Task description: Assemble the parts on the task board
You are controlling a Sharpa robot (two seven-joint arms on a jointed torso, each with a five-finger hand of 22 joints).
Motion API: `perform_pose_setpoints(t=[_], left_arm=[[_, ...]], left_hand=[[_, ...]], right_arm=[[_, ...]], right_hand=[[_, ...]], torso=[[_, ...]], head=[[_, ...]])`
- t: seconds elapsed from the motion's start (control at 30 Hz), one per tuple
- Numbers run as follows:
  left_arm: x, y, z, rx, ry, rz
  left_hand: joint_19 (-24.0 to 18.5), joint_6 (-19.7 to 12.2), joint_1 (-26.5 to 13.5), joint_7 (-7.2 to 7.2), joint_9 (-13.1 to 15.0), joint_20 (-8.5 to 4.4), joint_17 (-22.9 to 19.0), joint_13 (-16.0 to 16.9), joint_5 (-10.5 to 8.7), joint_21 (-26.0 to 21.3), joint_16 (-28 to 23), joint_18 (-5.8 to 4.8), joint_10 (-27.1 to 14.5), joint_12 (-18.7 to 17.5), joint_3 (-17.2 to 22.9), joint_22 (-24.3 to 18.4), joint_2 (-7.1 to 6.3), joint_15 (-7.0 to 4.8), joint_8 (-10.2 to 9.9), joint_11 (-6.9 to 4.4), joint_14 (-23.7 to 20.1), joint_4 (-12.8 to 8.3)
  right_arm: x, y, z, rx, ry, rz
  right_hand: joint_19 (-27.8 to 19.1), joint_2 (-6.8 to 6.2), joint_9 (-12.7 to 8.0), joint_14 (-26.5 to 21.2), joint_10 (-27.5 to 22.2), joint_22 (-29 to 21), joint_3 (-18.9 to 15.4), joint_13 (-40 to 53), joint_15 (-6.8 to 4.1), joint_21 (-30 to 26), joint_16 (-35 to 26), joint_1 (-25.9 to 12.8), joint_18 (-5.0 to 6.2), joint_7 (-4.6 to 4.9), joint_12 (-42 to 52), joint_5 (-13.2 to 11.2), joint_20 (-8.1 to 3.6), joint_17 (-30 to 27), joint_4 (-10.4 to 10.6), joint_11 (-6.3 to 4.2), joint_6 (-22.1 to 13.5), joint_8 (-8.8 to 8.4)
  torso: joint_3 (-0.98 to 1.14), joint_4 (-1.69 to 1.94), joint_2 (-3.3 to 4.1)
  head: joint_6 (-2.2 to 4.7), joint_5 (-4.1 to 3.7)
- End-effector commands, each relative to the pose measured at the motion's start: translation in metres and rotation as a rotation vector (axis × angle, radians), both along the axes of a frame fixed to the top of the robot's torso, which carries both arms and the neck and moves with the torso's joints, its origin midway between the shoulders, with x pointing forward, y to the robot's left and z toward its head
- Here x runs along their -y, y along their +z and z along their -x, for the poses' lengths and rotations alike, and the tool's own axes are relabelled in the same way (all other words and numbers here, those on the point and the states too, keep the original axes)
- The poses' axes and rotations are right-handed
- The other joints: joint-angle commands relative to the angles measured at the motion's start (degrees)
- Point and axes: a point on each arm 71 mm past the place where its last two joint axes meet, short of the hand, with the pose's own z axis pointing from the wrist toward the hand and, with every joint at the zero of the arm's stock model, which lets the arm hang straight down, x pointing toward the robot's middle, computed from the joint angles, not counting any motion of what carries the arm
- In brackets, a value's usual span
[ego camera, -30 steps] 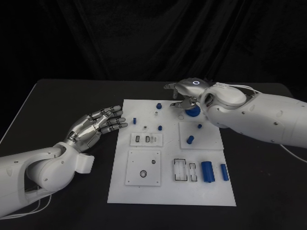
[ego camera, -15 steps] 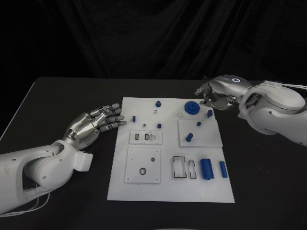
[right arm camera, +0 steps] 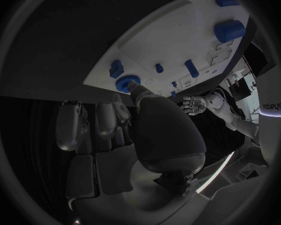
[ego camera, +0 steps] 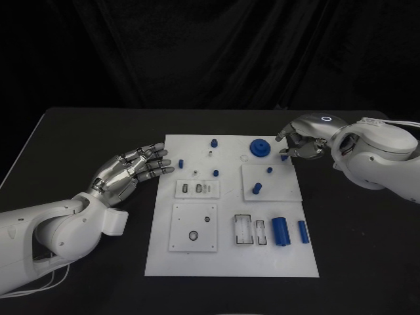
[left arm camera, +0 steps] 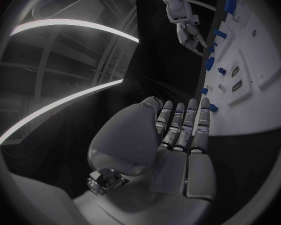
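- The right hand (ego camera: 303, 140) hovered at the task board's (ego camera: 224, 262) far right corner, fingers curled in on nothing I could make out; the blue gear-like part (ego camera: 260, 147) lay just beside its fingertips; a low pass could have knocked that part or the small blue peg (ego camera: 285, 157) beneath the hand.
- The left hand (ego camera: 132, 170) was open, fingers together, just off the board's left edge, holding nothing.
- The right wrist view put the thumb directly over the gear (right arm camera: 126, 82); the head view did not.
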Motion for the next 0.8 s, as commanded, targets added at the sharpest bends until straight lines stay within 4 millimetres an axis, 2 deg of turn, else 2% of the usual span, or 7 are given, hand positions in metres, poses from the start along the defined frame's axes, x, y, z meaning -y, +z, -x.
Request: perform_pose_setpoints(t=[0.03,0.17,0.53,0.8], left_arm=[[-0.003,0.013,0.000,0.163,0.041,0.087],[-0.003,0.013,0.000,0.163,0.040,0.088],[-0.003,0.012,0.000,0.163,0.039,0.089],[-0.002,0.012,-0.001,0.162,0.037,0.089]], left_hand=[[-0.5,0.3,0.7,0.35,0.0,0.01,0.0,-0.1,0.08,-0.3,0.2,-0.82,0.1,-0.2,0.4,-0.1,0.03,0.41,-0.3,0.41,0.2,-0.1],[-0.5,0.2,0.7,0.38,0.0,0.01,0.0,-0.1,0.07,-0.3,0.2,-0.85,0.2,-0.2,0.5,-0.1,0.05,0.44,-0.3,0.46,0.2,-0.1],[-0.5,0.2,0.7,0.38,0.0,0.01,0.0,-0.1,0.07,-0.3,0.2,-0.85,0.2,-0.2,0.5,-0.1,0.05,0.44,-0.3,0.46,0.2,-0.1],[-0.5,0.1,0.7,0.43,0.0,0.02,0.0,0.0,0.05,-0.3,0.3,-0.90,0.2,-0.1,0.6,-0.1,0.06,0.49,-0.4,0.53,0.2,-0.1]], right_arm=[[0.000,-0.005,-0.002,-0.023,-0.035,0.006],[-0.003,-0.008,-0.003,-0.017,-0.031,-0.001],[-0.011,-0.007,-0.008,0.016,-0.007,-0.026],[-0.019,-0.007,-0.010,0.027,0.008,-0.033]], right_hand=[[0.2,0.38,0.1,1.9,6.5,3.9,-0.7,6.6,0.00,-0.3,2.7,-0.7,0.71,0.15,3.7,0.0,0.04,5.7,0.0,-0.05,0.0,-0.16],[1.2,0.86,0.2,3.4,11.7,5.0,-1.2,11.5,-0.04,0.5,4.5,-1.7,0.42,0.19,6.0,0.7,0.02,9.7,0.5,-0.07,0.0,-0.16],[2.1,1.70,0.3,4.1,12.6,6.0,-2.2,12.5,-0.02,1.3,5.3,-4.1,0.17,0.27,6.4,0.8,0.00,11.5,2.2,-0.03,0.1,-0.16],[2.6,1.83,0.3,4.5,13.1,6.5,-2.4,12.9,-0.02,1.8,5.6,-4.5,-0.01,0.30,6.6,1.2,0.01,12.5,2.5,-0.02,0.0,-0.21]], torso=[[-0.03,-0.03,-0.01],[-0.03,-0.03,-0.02],[-0.03,0.00,0.00],[-0.03,-0.05,-0.01]], head=[[-0.02,0.07],[-0.04,0.11],[0.05,-0.18],[0.07,-0.35]])
